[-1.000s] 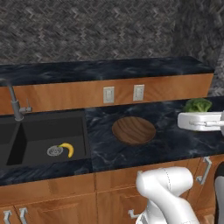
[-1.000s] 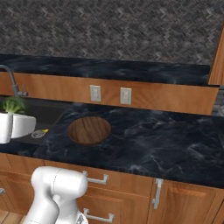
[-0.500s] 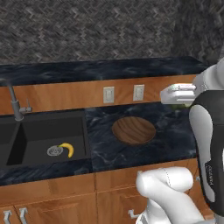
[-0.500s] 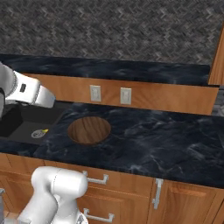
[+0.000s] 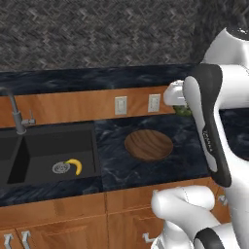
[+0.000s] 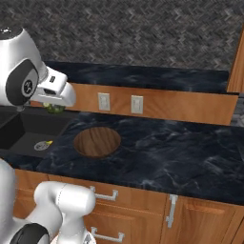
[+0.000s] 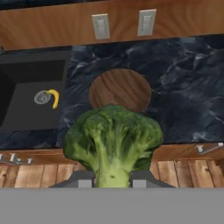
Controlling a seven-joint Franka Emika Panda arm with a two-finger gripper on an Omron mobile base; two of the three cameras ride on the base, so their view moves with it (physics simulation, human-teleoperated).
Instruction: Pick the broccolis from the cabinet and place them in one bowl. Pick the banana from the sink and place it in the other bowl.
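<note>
One broccoli floret (image 7: 114,140) sits clamped in my gripper (image 7: 113,178), the two dark fingertips pressed against either side of its pale green stalk. I see a bumpy crown, darker green on top and lighter toward the stem, spreading wider than the fingertips themselves. From the right base view, a bit of green (image 6: 54,108) peeks out under the white hand, held up in the air above the edge between sink and bench. In the left base view I can just make out a sliver of it (image 5: 183,110) behind the forearm.

Below the floret, the brown wooden bowl (image 7: 120,89) rests on the dark marbled bench (image 7: 183,92), round and shallow with clear grain running across it. I see the same bowl (image 5: 148,145) sitting just right of the black sink (image 5: 53,146). The banana (image 5: 74,166) lies in the basin beside the round silver drain (image 5: 60,168), small, curved and bright yellow. A dark grey faucet (image 5: 13,112) stands at the back of the sink.
</note>
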